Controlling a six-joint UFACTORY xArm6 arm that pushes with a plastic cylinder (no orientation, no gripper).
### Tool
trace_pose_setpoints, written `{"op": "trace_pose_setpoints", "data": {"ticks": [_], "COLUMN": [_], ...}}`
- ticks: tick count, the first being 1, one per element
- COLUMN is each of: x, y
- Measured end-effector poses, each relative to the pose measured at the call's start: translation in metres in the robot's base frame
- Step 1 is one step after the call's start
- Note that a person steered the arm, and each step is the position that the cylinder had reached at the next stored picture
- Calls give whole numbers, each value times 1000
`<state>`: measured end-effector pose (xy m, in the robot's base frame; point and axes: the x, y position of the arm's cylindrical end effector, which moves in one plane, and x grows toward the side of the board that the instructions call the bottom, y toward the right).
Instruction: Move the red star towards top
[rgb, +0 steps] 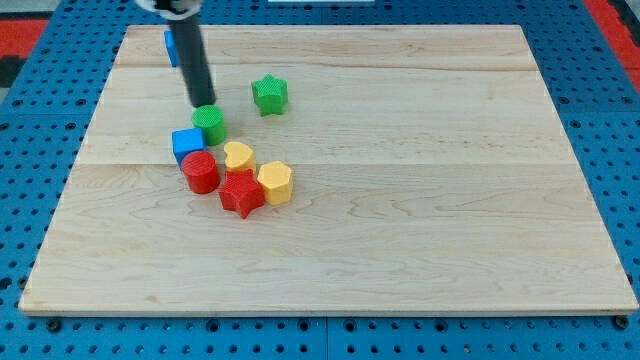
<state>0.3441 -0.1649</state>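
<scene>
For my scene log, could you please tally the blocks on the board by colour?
Red: 2, the red star and the red cylinder
Green: 2, the green star and the green cylinder
Yellow: 2, the yellow heart and the yellow hexagon
Blue: 2, the blue cube and the blue block behind the rod
Total: 8

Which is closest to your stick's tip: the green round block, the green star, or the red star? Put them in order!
From my tip:
1. Green round block, touching, just below it.
2. Green star, off to the view's right.
3. Red star, farthest, toward the view's bottom.
</scene>
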Motion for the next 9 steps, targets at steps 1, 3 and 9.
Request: {"op": "trace_pose_setpoints", "data": {"ticks": [1, 3, 9], "x": [62, 159, 101], "y": [-26, 28, 33]}}
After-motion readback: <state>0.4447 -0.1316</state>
